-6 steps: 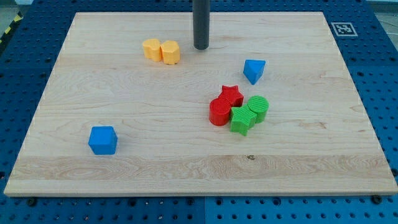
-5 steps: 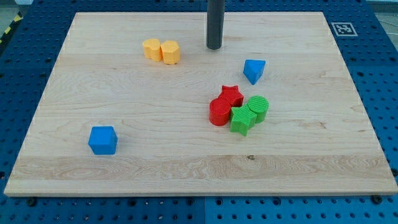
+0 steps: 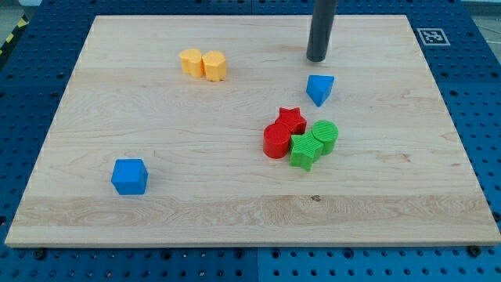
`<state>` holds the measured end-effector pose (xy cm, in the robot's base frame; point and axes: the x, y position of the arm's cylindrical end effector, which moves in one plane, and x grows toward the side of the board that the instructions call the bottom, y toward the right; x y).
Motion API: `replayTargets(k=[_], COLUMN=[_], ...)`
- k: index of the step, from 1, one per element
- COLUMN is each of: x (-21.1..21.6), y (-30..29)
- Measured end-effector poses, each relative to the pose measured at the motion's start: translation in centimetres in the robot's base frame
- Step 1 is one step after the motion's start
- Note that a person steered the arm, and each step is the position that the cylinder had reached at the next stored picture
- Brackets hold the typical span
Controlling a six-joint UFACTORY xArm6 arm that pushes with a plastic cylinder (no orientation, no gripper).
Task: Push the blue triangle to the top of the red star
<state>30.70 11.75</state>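
The blue triangle (image 3: 318,88) lies on the wooden board, right of centre. The red star (image 3: 291,120) sits a little below and to its left, packed in a cluster with a red cylinder (image 3: 275,142), a green star (image 3: 304,151) and a green cylinder (image 3: 325,135). My tip (image 3: 316,59) rests on the board just above the blue triangle, a short gap away, not touching it.
Two yellow blocks (image 3: 203,63) sit side by side at the upper left. A blue cube (image 3: 129,176) lies at the lower left. A black-and-white marker tag (image 3: 432,36) is at the board's top right corner.
My tip has slid to the view's right along the top of the board, from near the yellow blocks to just above the blue triangle. No block has moved.
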Motion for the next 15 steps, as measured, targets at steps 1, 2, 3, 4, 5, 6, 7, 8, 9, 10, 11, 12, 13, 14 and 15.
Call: replayTargets(k=[1,2,3,4,5,6,7,8,9,10,11,12,13,14,15], x=[0.0,0.0,0.0,0.4,2.3,4.4,6.8,8.7,10.6,11.5,11.5,11.4,10.6,9.3,9.1], y=[2.3,4.8,7.3,9.6,11.3,11.8,11.8,11.8,11.8,11.0,8.2,6.4,4.8,3.9,3.9])
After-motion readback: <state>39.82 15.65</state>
